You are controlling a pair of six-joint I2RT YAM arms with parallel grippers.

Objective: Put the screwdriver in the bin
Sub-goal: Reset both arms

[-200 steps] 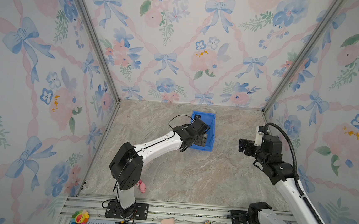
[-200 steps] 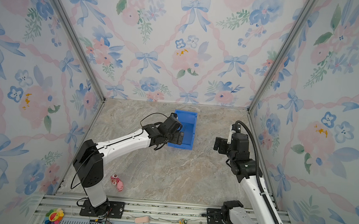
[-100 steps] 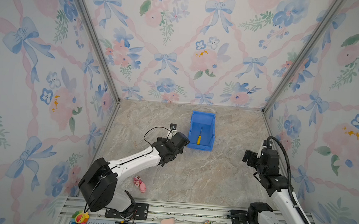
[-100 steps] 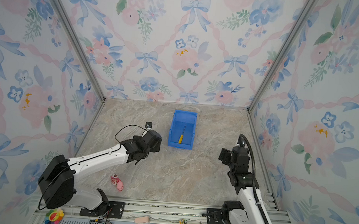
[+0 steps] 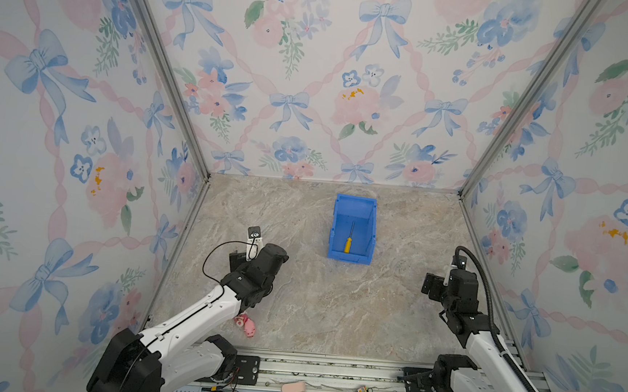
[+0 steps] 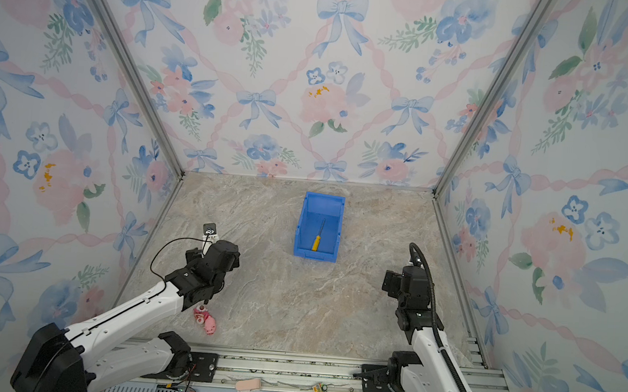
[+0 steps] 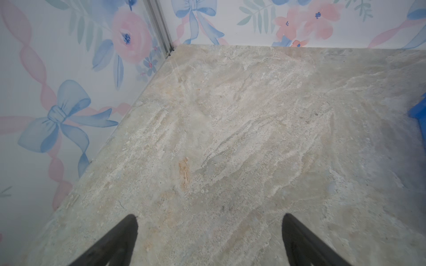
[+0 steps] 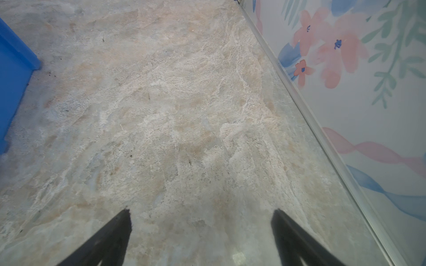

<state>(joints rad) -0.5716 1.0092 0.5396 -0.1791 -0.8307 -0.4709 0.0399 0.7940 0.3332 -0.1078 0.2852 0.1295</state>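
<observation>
Yellow-orange plastic handle, thin silver shaft: the screwdriver point(image 5: 348, 238) lies flat on the floor of the smooth blue bin point(image 5: 350, 259), its long axis front-to-back and its handle toward the low lip. Left gripper point(image 7: 208, 218) and right gripper point(image 8: 201, 210) hover over the veined stone-look tabletop point(image 5: 335, 304), 1 each side of the bin and well apart from it, neither clearly nearer. Both have jaws spread and empty, and placement looks done.

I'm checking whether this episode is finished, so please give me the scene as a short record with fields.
screwdriver: lying flat inside the bin, handle toward the front lip
bin: upright on the table, toward the back
left end effector: open, empty, over bare table
right end effector: open, empty, over bare table
pink toy: on the table beside the left arm
task state: looks done
</observation>
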